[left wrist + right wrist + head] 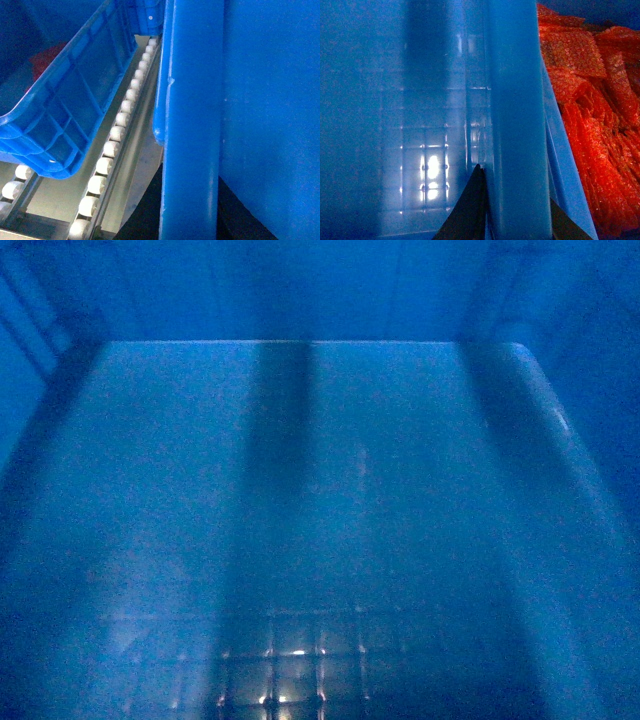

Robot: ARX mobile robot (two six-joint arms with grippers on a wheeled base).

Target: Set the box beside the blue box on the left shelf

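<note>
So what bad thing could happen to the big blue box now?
1. The box hangs close beside the other blue box on the roller shelf; their rims might bump.
2. The head camera sees only the box's floor, so lining it up with the rollers is harder.
3. Orange bags lie close on the right and could snag.

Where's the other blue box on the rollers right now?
In the left wrist view the second blue box sits upper left on the roller shelf, just left of the carried box, with one row of white rollers showing between them.
</note>
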